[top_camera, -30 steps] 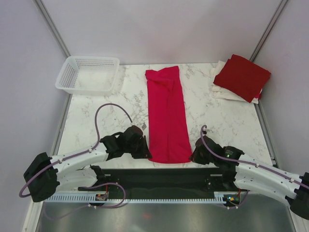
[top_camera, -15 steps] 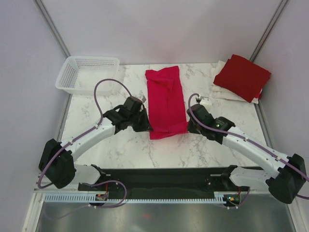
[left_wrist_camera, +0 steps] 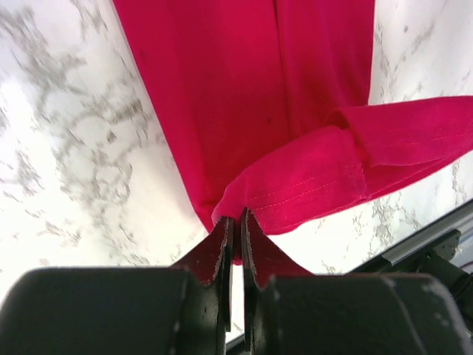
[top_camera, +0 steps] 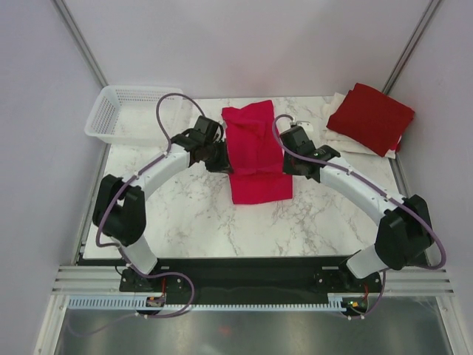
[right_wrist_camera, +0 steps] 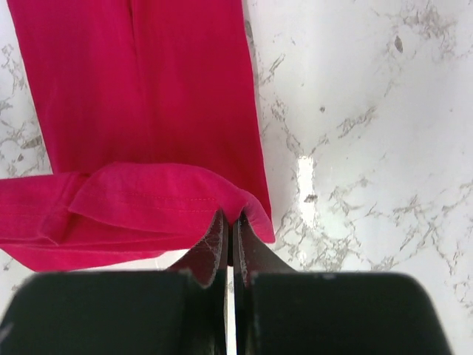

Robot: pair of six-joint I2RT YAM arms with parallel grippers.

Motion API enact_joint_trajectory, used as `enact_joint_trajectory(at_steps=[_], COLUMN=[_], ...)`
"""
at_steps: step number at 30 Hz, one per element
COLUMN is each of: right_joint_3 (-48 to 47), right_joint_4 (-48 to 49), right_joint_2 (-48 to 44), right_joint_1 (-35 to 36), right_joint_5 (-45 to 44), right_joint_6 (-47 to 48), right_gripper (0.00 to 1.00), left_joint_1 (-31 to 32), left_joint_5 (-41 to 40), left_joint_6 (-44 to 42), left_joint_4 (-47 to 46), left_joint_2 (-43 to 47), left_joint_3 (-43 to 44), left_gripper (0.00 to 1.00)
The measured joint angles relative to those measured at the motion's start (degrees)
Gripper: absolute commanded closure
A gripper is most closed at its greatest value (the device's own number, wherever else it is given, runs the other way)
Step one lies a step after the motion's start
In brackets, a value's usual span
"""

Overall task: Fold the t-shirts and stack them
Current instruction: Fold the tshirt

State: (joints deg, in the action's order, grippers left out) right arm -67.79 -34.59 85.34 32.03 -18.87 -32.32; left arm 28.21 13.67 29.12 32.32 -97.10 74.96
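Note:
A bright crimson t-shirt (top_camera: 255, 159), folded into a long strip, lies down the middle of the table and is doubled over on itself. My left gripper (top_camera: 219, 164) is shut on the hem's left corner (left_wrist_camera: 244, 203). My right gripper (top_camera: 284, 164) is shut on its right corner (right_wrist_camera: 240, 207). Both hold the hem lifted over the strip's middle. A darker red folded t-shirt (top_camera: 371, 117) lies on folded white t-shirts (top_camera: 347, 142) at the back right.
A white plastic mesh basket (top_camera: 134, 112) stands at the back left corner. Grey walls close in the table's far sides. Both arms reach far over the marble table (top_camera: 185, 222).
Both grippers have carried the near hem of the crimson t-shirt from the table's front edge away toward the back, folding the strip over itself. The arms have stretched out.

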Motion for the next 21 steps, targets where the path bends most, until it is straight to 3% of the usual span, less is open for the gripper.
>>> enact_joint_trajectory(at_steps=[16,17,19,20,21], right_joint_3=[-15.08,-16.35,-18.69,-20.26,-21.92], right_joint_4=[1.38,1.46,1.4,1.38,1.36], right_joint_2=[18.14,19.71,22.62,24.37,26.21], right_joint_1=[-6.05,-6.47,-7.21,-7.69,-8.22], right_joint_5=[4.17,4.66,5.29,5.6,5.86], right_joint_6=[3.67,3.69,3.63,3.61,3.56], right_gripper=[1.0,0.87,0.72,0.61,0.39], left_joint_1=[-4.11,-4.33,-4.76,-4.96,-5.31], left_joint_5=[-0.22,-0.28,-0.74,-1.07,-1.31], left_joint_6=[-6.58,-6.78,-7.23,-7.45,-8.07], left_joint_4=[5.62,5.97,6.86,7.02,7.93], left_joint_2=[-17.53,-18.75,-21.27,-22.38,-24.0], left_joint_3=[19.93,20.83,22.99,23.98,25.81], left_gripper=[0.93,0.84,0.68,0.41,0.2])
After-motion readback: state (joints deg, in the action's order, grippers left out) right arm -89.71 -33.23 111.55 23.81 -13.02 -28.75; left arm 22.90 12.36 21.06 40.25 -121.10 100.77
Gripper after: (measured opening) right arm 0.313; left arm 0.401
